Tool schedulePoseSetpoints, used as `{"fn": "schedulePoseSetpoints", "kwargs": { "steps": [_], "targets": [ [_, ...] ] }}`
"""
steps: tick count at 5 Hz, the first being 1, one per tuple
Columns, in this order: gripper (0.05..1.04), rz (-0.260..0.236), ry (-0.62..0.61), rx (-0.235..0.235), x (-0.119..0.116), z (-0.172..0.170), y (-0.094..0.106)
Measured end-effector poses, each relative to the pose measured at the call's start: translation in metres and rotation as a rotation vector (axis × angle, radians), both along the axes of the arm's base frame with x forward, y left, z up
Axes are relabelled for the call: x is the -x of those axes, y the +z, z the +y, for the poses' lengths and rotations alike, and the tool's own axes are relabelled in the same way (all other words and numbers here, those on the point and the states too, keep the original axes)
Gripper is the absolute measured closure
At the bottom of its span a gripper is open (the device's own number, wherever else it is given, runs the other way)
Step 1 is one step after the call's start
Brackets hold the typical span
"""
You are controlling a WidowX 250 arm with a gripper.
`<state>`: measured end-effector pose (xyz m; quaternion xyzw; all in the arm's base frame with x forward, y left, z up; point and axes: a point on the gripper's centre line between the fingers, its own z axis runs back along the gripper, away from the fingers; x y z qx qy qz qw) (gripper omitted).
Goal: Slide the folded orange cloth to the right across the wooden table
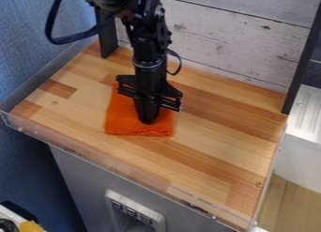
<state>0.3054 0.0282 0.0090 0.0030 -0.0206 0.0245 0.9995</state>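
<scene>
The black gripper (149,119) hangs down over the left-middle of the wooden counter, its tip at an orange cloth (122,118). The cloth lies flat, roughly square, with its front edge toward the counter's front, and the gripper covers its middle and upper right part. Whether the tip presses on the cloth or has some of it between the fingers cannot be told.
The wooden counter (216,132) has a clear raised plastic edge (113,166) along its front. A whitewashed plank wall (235,43) stands behind, with a dark post (303,62) at the right and another at the back left. A blue wall is at the left.
</scene>
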Motion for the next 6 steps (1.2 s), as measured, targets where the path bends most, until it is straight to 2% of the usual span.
{"fn": "schedulePoseSetpoints", "kwargs": {
  "steps": [1,2,3,4,5,6],
  "targets": [
    [1.002,0.008,-0.022,0.001,-0.004,-0.005,0.0],
    [0.85,0.046,-0.053,0.007,-0.001,-0.014,0.003],
    [0.595,0.072,-0.054,0.011,-0.005,-0.024,0.013],
    [0.293,0.078,-0.065,0.01,-0.016,-0.039,0.028],
    [0.081,0.069,-0.06,0.01,-0.026,-0.056,0.043],
    [0.079,0.061,-0.058,0.008,-0.033,-0.066,0.051]
  ]
}}
